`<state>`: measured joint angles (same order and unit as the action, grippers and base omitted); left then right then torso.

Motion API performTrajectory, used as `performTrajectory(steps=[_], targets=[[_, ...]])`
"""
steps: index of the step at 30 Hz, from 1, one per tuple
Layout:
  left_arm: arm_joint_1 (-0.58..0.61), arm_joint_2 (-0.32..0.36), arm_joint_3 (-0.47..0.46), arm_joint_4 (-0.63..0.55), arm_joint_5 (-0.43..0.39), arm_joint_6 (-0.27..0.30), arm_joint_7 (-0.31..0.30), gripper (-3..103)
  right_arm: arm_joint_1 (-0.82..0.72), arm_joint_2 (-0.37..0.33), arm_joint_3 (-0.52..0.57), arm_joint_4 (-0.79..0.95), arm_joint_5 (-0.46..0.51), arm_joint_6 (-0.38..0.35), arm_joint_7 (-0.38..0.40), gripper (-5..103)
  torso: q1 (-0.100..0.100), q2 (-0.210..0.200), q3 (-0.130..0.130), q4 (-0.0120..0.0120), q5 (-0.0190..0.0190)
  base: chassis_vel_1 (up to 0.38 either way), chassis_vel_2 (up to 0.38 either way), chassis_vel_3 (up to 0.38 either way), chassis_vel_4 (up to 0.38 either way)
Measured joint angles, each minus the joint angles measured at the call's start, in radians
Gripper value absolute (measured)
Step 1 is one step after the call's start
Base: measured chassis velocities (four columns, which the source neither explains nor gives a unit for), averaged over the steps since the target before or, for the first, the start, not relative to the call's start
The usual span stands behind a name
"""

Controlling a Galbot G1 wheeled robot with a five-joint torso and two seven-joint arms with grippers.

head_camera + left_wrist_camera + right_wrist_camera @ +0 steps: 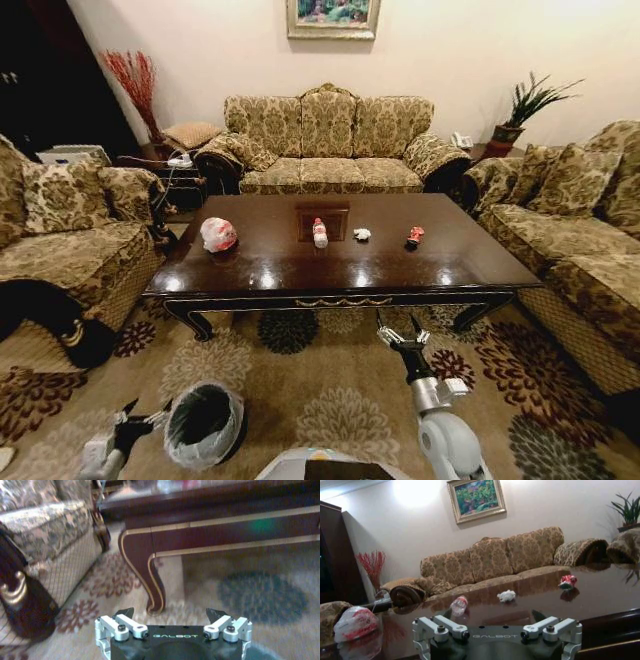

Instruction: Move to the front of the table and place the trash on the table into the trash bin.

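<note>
Trash sits in a row on the desk (270,262): bag bundle (218,234) toward the bin side, then bottle (320,232), paper wad (362,234), red wrapper (415,236) farthest from the bin. Your right hand (402,338) hovers at the desk's near edge, fingers spread wide, gripping nothing; square up and reach over the edge at the wad or bottle, not skimming the glossy top. Left hand (137,417) hangs low beside the trash bin (204,424), also spread and unloaded; the bin's liner looks to hold no trash.
</note>
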<state>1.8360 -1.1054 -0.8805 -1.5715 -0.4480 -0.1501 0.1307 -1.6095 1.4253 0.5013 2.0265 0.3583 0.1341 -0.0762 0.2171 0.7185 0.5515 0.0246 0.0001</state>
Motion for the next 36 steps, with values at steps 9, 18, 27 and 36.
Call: performTrajectory(steps=[9, 18, 27, 36], targets=[[-0.047, 0.054, 0.084, 0.131, 0.049, 0.034, 0.009, 97, 0.028, 0.005, -0.006, -0.033, -0.003, -0.003, 0.001, 100, 0.000, 0.000, 0.000, 0.0002, -0.0004, 0.000, 0.000, 0.000, 0.000], [-0.125, 0.067, 0.166, 0.253, 0.033, 0.034, 0.033, 100, 0.027, 0.009, -0.015, -0.049, -0.020, -0.001, 0.003, 100, 0.000, 0.000, 0.000, 0.0000, -0.0001, 0.000, 0.000, 0.000, 0.000], [-0.206, 0.079, 0.251, 0.369, 0.081, 0.025, 0.082, 99, 0.031, 0.052, -0.005, -0.070, -0.037, 0.012, -0.001, 100, 0.000, 0.000, 0.000, 0.0001, 0.0000, 0.000, 0.000, 0.000, 0.000], [-0.305, 0.071, 0.272, 0.499, 0.121, -0.014, 0.105, 98, 0.002, 0.047, 0.000, -0.070, -0.041, 0.025, -0.002, 100, 0.000, 0.000, 0.000, 0.0001, -0.0002, 0.000, 0.000, 0.000, 0.000]])
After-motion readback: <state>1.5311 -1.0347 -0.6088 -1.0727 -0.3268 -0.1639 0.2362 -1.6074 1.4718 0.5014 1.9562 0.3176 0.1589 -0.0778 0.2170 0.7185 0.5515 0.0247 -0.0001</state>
